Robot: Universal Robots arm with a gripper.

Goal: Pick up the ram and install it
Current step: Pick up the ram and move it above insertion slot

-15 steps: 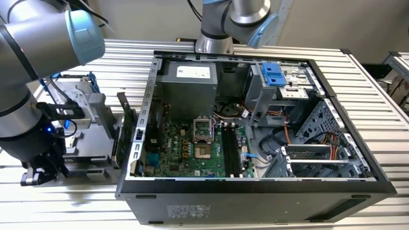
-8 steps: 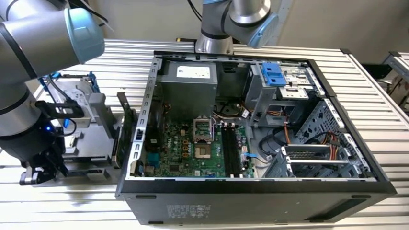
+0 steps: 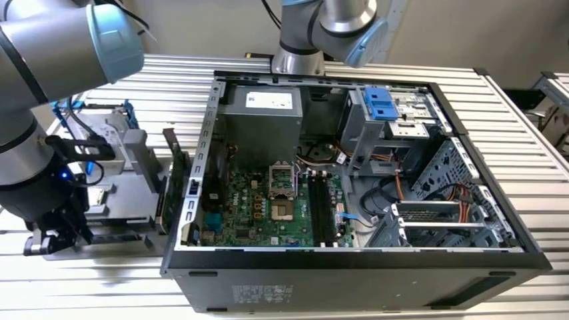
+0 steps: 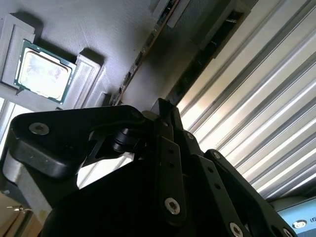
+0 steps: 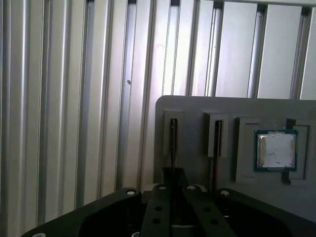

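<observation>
In the first wrist view two ram sticks stand edge-on in the slots of a grey parts tray (image 5: 197, 106). The ram (image 5: 173, 138) in the slot farther from the processor runs straight into my gripper (image 5: 173, 174), whose fingers are drawn together on its near end. The other stick (image 5: 217, 140) stands free beside it, and its edge (image 4: 136, 61) also shows in the second wrist view beyond the narrow fingertips (image 4: 164, 107). In the exterior view my gripper (image 3: 49, 240) hangs low at that view's left, well away from the black motherboard slots (image 3: 322, 207).
A square metal-topped processor chip (image 5: 275, 150) lies in the same tray. The open computer case (image 3: 356, 257) takes up the middle of the ribbed metal table (image 3: 133, 287). A drive with blue rails (image 3: 116, 150) stands between my arm and the case. A second arm's base (image 3: 298, 60) rises behind the case.
</observation>
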